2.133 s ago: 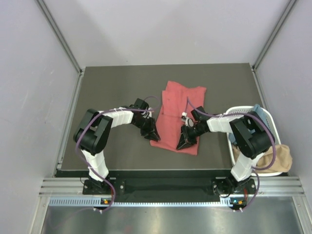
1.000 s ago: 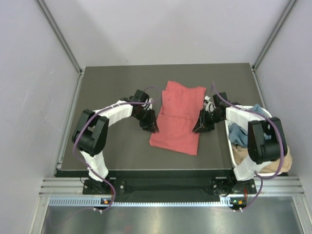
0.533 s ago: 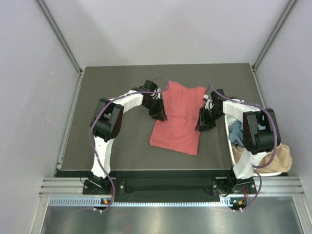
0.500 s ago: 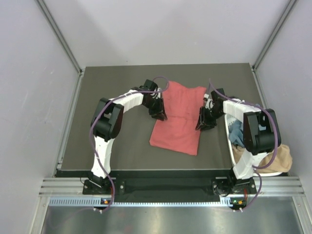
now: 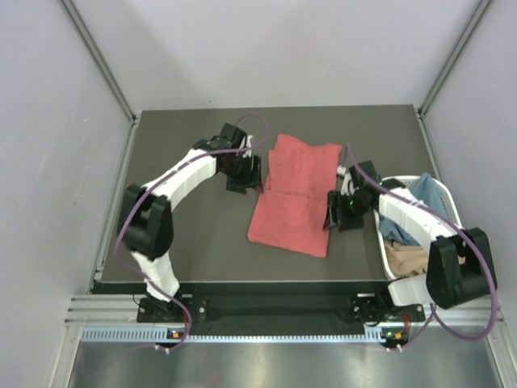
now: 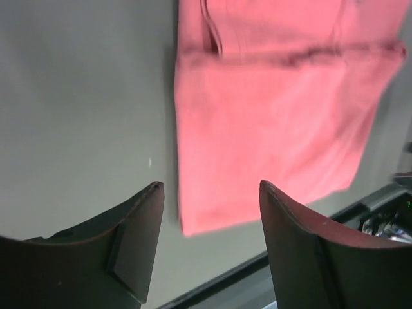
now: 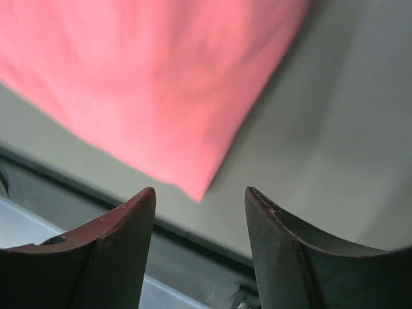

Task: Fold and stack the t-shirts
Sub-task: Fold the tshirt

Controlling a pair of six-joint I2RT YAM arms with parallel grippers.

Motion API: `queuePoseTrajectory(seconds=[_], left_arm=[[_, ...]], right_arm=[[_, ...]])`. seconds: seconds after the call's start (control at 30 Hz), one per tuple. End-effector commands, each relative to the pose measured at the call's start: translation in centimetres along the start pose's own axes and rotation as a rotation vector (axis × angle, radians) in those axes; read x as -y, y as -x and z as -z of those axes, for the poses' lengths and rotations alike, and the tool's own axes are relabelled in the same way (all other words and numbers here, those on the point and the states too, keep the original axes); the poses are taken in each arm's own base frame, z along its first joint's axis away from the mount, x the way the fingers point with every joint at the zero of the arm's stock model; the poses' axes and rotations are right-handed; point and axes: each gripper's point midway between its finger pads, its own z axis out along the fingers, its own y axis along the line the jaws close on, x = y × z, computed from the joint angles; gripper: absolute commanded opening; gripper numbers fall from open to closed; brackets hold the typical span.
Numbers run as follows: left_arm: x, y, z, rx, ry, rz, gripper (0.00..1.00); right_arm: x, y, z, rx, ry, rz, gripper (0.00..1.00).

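Folding the coral-red t-shirt [image 5: 295, 198] was partway done.
Left gripper [image 5: 245, 179] and right gripper [image 5: 333, 214] gaped empty; the basket [image 5: 401, 179]'s other shirts [image 5: 408, 259] lay unfolded.

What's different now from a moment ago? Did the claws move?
The right claw came off the top of the coral-red t-shirt and now sits beside its right edge. The left claw moved up the shirt's left side, toward the far end. Both are open and empty now. The shirt stayed flat in the same spot, and the basket did not move.
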Motion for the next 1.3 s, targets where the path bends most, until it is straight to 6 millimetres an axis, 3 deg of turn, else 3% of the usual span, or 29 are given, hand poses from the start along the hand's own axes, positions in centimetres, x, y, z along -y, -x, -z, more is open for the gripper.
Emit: queuePoseTrajectory(seconds=[0.0,0.03,0.07,0.13,0.17,0.27,0.4,0.6,0.9,1.27], left_arm=[[-1.2,-4.3,3.0,-0.043,0.029,-0.021,0.66],[-1.2,-5.1,2.9,-0.047,0.009,-0.014,0.68],[-2.0,-7.5,2.7,-0.082,0.007,-0.001,0.68],[-2.0,-9.3,2.3,-0.108,-0.037,0.027,0.68],[-2.5,-10.7,1.7,-0.122,-0.045,0.043,0.67],[-2.4,-12.0,1.1,-0.124,-0.092,0.081,0.66],[-2.3,-11.9,0.6,-0.118,-0.108,0.095,0.63],[-2.5,-11.0,-0.4,-0.127,-0.097,0.086,0.63],[-3.0,-12.4,-2.5,-0.195,-0.117,0.089,0.64],[-3.2,-13.5,-3.7,-0.222,-0.134,0.128,0.61]], right_arm=[[-2.7,-4.7,-0.8,-0.071,0.068,-0.009,0.59],[-2.9,-5.2,-1.0,-0.069,0.083,-0.023,0.59],[-2.9,-6.9,-1.3,-0.086,0.11,-0.041,0.6],[-3.3,-7.1,-1.9,-0.05,0.151,-0.093,0.61],[-3.1,-8.2,-2.3,-0.06,0.163,-0.113,0.61],[-3.0,-8.8,-3.3,-0.042,0.192,-0.156,0.61],[-3.2,-9.2,-4.3,-0.024,0.233,-0.212,0.5],[-2.4,-9.6,-5.6,0.012,0.234,-0.282,0.44],[0.1,-9.3,-5.5,0.034,0.112,-0.306,0.45],[0.9,-8.2,-4.7,0.044,0.053,-0.249,0.47]])
